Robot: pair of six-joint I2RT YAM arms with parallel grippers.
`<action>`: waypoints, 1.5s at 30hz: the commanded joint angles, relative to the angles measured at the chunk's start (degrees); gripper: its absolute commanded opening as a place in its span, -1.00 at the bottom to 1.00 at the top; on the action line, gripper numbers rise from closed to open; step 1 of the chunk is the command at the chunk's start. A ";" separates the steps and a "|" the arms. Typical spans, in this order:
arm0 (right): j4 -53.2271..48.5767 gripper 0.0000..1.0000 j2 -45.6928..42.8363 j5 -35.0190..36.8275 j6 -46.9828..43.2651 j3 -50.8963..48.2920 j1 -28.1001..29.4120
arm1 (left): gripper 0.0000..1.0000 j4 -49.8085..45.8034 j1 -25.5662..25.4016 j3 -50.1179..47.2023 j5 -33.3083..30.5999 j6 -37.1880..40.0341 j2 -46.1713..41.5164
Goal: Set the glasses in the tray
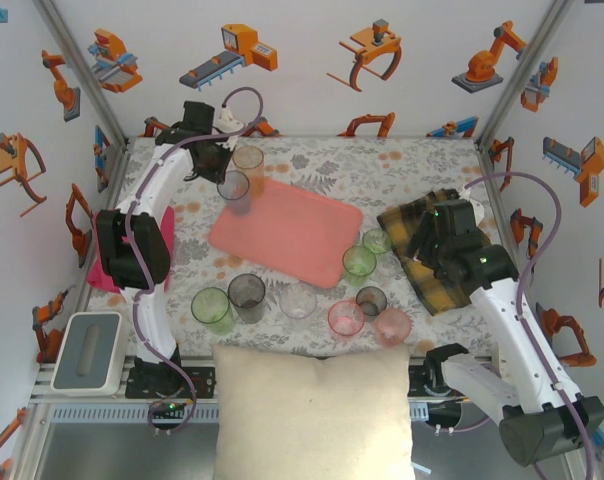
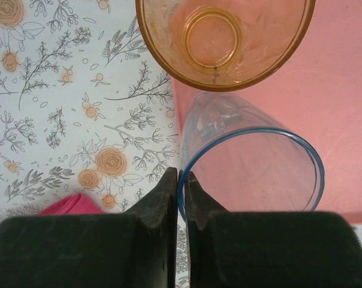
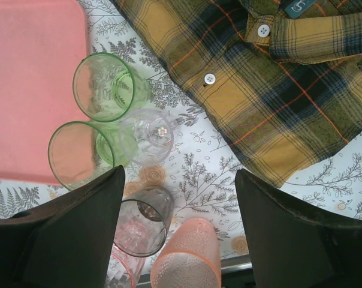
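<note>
The table (image 1: 382, 165) carries the tray (image 1: 282, 235), which seems to hold just one glass so far, so nearly all the work is left. The left gripper (image 2: 182, 180) is clamped on the rim of a bluish glass (image 2: 253, 168), hanging over the tray's corner just below it. An amber glass (image 2: 223, 39) stands right ahead, on the tray's corner. The right gripper (image 3: 180, 180) is spread wide, holding nothing, above the plaid shirt, to the right of the other glasses (image 3: 103, 87) clustered beside the tray.

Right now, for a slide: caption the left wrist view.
Left tool pinching blue glass at tray edge, near amber glass.
</note>
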 commanded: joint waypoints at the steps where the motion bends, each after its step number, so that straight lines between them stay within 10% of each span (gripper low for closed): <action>1: -1.03 0.36 -0.52 1.06 1.17 0.58 0.40 | -0.82 -2.21 0.50 2.69 2.45 -1.19 1.10; 45: -0.90 0.35 -2.33 0.75 1.65 -0.72 0.40 | -0.71 -10.37 0.96 10.72 1.93 0.27 5.53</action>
